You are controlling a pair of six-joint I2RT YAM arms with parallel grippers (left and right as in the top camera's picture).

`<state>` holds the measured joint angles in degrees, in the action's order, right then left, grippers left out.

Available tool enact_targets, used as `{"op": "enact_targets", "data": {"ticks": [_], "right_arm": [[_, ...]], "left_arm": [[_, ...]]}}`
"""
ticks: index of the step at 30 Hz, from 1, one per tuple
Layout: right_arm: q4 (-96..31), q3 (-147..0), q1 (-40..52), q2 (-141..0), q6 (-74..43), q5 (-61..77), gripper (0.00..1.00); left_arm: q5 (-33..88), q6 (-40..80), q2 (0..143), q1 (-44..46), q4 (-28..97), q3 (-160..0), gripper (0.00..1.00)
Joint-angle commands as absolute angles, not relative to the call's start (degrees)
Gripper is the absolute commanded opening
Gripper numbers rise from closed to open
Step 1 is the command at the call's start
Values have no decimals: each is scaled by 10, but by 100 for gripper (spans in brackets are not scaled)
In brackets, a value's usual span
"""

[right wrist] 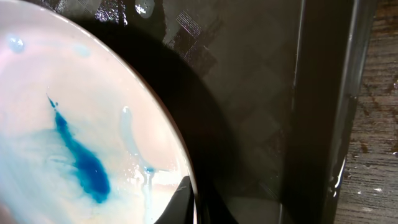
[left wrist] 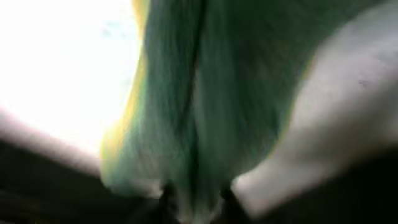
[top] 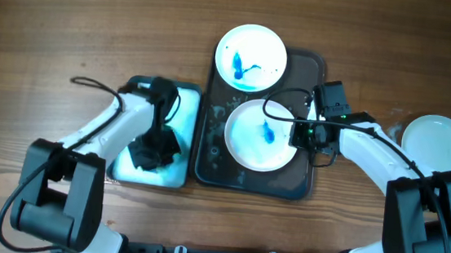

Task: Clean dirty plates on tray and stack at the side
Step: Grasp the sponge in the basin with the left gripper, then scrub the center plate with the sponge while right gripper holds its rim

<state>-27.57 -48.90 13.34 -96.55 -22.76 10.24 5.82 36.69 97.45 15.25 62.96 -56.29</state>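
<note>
Two white plates with blue smears sit on the dark grey tray point(top: 296, 182): one at the far end point(top: 251, 57), one in the middle point(top: 259, 134). A clean white plate point(top: 439, 144) lies on the table at the right. My right gripper point(top: 298, 135) is shut on the right rim of the middle plate point(right wrist: 74, 143), one finger above and one below point(right wrist: 194, 202). My left gripper point(top: 153, 151) is down in the small white tray point(top: 174, 171), shut on the teal sponge point(left wrist: 205, 106), which fills the left wrist view.
The wooden table point(top: 71, 23) surrounds both trays. A black cable point(top: 94, 84) loops off the left arm. The grey tray's wet floor point(right wrist: 249, 93) and rim point(right wrist: 348, 93) lie beside the held plate.
</note>
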Motion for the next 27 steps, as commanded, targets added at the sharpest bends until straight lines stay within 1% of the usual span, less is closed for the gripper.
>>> {"op": "enact_targets", "data": {"ticks": [1,3,4,5,8,10,11,13,15,17,18,21,24,26,27], "right_arm": [[-286,-479,133,-988,-239,60,4],[-286,-479,133,-988,-239,60,4],[-286,-479,133,-988,-239,60,4],[-286,-479,133,-988,-239,60,4],[-286,-479,133,-988,-240,60,4],[-286,-479,133,-988,-239,60,4],[-286,-479,133,-988,-240,60,4],[-286,-479,133,-988,-240,60,4],[-290,-479,133,-988,-240,60,4],[-297,-479,133,-988,-234,60,4],[-298,-479,133,-988,-223,60,4],[-301,-479,133,-988,-223,60,4],[-309,-479,133,-988,-220,60,4],[-311,-479,133,-988,-220,60,4],[-311,-479,133,-988,-220,60,4]], "left_arm": [[37,338,945,135,679,-659,59],[14,330,940,132,676,-664,72],[-18,330,942,132,676,-663,74],[-38,331,946,133,675,-658,75],[-38,335,958,134,636,-607,76],[-20,335,960,134,548,-538,76],[-20,335,960,134,521,-523,72],[-20,335,960,133,481,-512,55],[-23,334,960,133,459,-518,25],[-22,332,960,133,467,-537,7],[-22,331,960,133,484,-557,4],[-23,300,959,133,548,-626,4],[-22,272,959,135,646,-745,4],[8,259,959,152,671,-815,4],[24,257,959,161,664,-825,4]]}}
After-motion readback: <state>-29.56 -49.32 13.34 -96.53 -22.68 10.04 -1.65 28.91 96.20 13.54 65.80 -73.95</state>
